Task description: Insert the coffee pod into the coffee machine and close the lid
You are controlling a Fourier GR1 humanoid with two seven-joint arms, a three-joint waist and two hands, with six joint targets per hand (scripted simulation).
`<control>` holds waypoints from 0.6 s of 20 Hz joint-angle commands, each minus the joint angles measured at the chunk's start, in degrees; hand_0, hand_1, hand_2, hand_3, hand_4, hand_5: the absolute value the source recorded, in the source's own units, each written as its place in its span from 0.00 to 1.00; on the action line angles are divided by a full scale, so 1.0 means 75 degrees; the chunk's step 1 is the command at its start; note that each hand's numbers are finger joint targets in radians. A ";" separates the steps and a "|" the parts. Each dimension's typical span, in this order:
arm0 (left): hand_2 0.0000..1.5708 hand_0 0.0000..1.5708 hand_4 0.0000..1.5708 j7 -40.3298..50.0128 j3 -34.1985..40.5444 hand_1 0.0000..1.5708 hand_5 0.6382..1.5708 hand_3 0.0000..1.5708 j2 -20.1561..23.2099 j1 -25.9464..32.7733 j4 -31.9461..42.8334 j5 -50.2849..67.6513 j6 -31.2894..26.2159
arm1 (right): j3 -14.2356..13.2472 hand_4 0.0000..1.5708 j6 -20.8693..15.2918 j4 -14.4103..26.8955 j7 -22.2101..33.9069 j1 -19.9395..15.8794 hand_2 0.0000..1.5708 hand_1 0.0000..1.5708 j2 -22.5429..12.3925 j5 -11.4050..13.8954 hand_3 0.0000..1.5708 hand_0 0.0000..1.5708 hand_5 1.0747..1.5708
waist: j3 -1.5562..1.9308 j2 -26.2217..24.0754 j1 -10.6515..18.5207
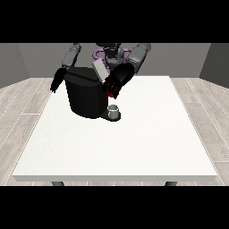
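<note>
While the coffee machine [86, 96] hides much, the robot hand [117, 81] at the view's right is at its red [111, 95] pod holder.

Bare test room or lab-type setup, not a lived-in home. Big white table [134, 147] on dark legs fills the middle; pale wood-plank floor [22, 100] all round; plain grey walls [27, 58] behind. Humanoid robot [112, 53] stands at the far edge w/ a black coffee machine [87, 96] and small grey cup [114, 108] in front of it: kitchen gear, but the room itself is a demo space.
</note>
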 commanded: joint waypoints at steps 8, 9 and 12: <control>0.23 0.00 0.00 0.0045 -0.0051 0.00 1.00 0.16 -0.0207 0.0075 -0.0002 -0.0141 0.0079 | -0.0414 0.11 -0.0114 0.0440 0.0013 -0.0099 0.00 0.00 -0.0133 -0.0139 0.00 0.00 1.00 | -0.0007 -0.0235 0.0440; 0.21 0.00 0.00 0.0187 -0.0091 0.00 1.00 0.14 -0.0297 0.0179 -0.0120 -0.0202 0.0218 | -0.0445 0.06 0.0098 0.0576 -0.0542 0.0236 0.00 0.00 -0.0077 -0.0366 0.00 0.00 1.00 | -0.0005 -0.0299 0.0428; 0.00 0.00 0.00 0.0180 0.0188 0.00 1.00 0.10 -0.0104 0.0291 0.0179 0.0066 -0.0261 | -0.0227 0.09 0.0002 0.0485 -0.0187 0.0600 0.00 0.00 0.0011 -0.0140 0.00 0.00 1.00 | -0.0008 -0.0789 0.0537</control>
